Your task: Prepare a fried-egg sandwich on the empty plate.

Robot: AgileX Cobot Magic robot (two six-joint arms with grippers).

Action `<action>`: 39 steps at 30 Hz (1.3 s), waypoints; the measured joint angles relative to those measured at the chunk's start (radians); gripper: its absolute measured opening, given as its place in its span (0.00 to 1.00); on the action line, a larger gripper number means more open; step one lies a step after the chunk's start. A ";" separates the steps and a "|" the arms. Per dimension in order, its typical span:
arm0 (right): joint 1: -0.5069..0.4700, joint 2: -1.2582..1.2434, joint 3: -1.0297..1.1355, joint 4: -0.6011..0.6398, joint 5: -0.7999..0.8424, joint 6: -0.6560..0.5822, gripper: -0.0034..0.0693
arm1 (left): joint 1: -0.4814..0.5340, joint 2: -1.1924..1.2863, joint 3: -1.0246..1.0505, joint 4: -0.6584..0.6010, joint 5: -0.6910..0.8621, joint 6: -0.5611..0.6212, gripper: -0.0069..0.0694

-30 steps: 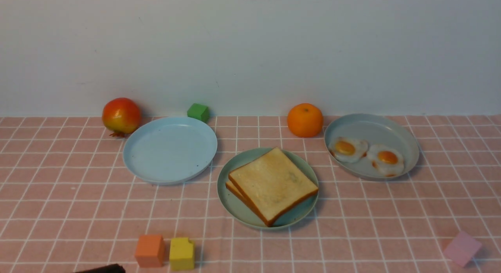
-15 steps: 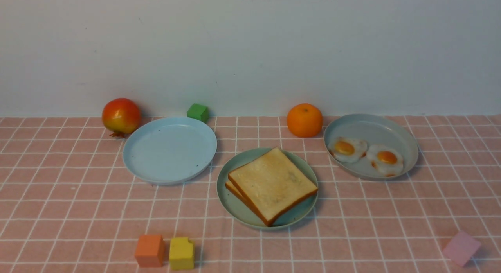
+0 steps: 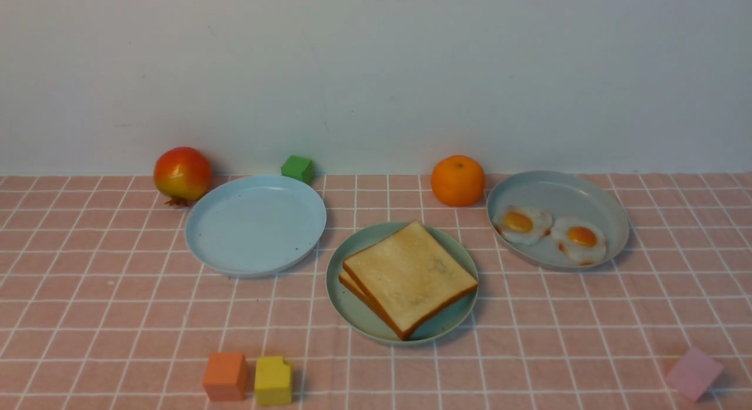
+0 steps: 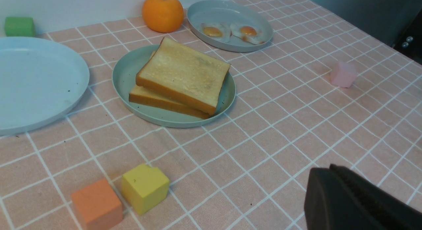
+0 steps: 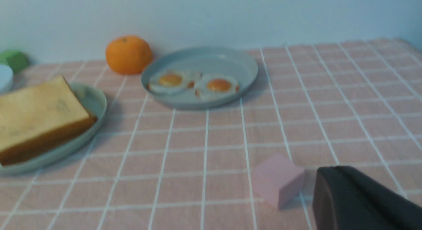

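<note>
Right now we see two toast slices (image 3: 409, 276) stacked, slightly fanned, on the teal plate (image 3: 352, 304) at the centre of the pink checked cloth (image 3: 529, 316). To its left and a little farther sits the sky-blue plate (image 3: 255, 225), bare on top; to the far right the grey-blue plate (image 3: 558, 192) carries two fried eggs (image 3: 552, 231) side by side.

We judge the toast light and somewhat spongy, stiff enough to lift by one edge. The top slice overhangs the lower one at its near right corner, so we would pinch there, across the crust. The eggs look thin, glossy and floppy; we would take one at its white rim and expect it to slip.

Both arms sit out of the front view. Each wrist view shows only a dark piece of its own tool: the left gripper (image 4: 359, 200) and the right gripper (image 5: 359, 200), both with jaws together and holding nothing.

We can read no brand, label or writing anywhere.
</note>
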 joint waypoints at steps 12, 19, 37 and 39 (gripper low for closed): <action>0.022 -0.006 0.008 -0.021 0.073 0.044 0.04 | 0.000 0.002 0.000 0.000 0.001 0.000 0.11; 0.023 -0.006 0.008 -0.021 0.074 0.045 0.04 | 0.000 0.002 0.000 0.000 0.001 0.000 0.12; 0.023 -0.006 0.008 -0.021 0.074 0.045 0.05 | 0.055 -0.022 0.000 0.008 0.001 0.000 0.12; 0.023 -0.006 0.008 -0.021 0.074 0.045 0.05 | 0.156 -0.093 0.012 -0.004 -0.006 0.000 0.11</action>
